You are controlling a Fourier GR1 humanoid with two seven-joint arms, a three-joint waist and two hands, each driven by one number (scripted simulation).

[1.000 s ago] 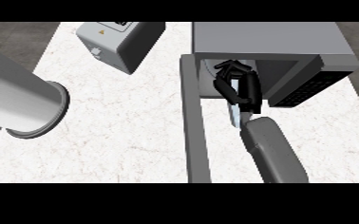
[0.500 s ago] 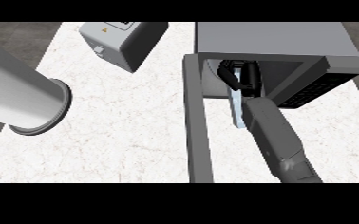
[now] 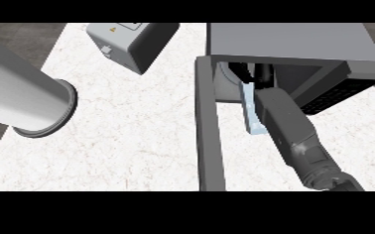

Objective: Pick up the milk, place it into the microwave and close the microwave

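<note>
Head view: compared with half a second earlier, the grey right forearm (image 3: 293,129) reaches deeper into the open grey box-shaped microwave (image 3: 293,42) at 1 o'clock. The black right hand (image 3: 260,74) is mostly hidden inside the cavity; its finger state cannot be told. The pale blue milk carton (image 3: 250,106) sits at the cavity mouth, beside the forearm. The microwave door (image 3: 209,129) stands open.

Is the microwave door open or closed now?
Open. The door swings out toward the camera, edge-on, and the right forearm reaches through the opening into the microwave.
</note>
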